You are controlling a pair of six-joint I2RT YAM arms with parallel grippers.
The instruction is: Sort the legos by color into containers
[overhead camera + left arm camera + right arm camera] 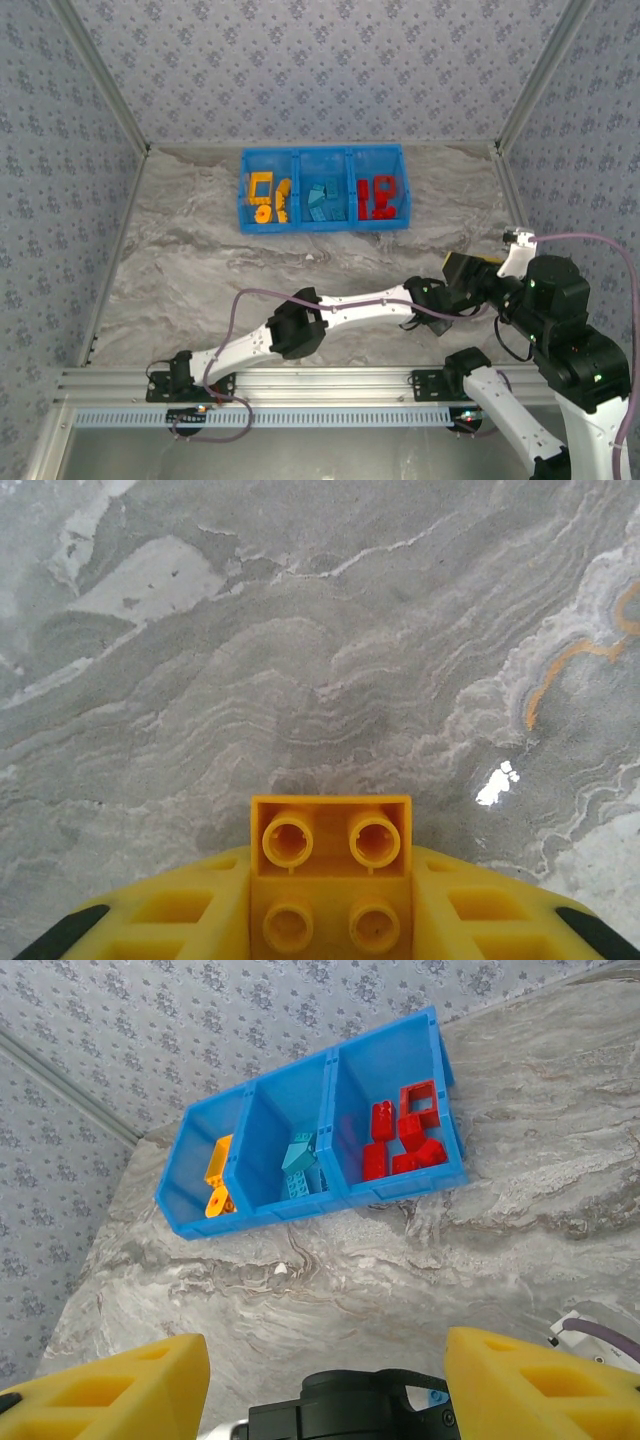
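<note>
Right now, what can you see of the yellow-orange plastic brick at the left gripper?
The yellow-orange plastic brick is a glossy square block with four round, hollow-topped studs in two rows, facing the left wrist camera. It sits squarely between the left gripper's yellow fingers, which meet both its side walls. Its far edge juts past them above the grey marbled table; whether it rests there cannot be told.

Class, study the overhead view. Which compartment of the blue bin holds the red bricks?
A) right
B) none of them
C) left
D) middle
A: the red bricks lie in the right compartment of the blue bin, the blue bricks in the middle, the yellow bricks on the left.
</note>
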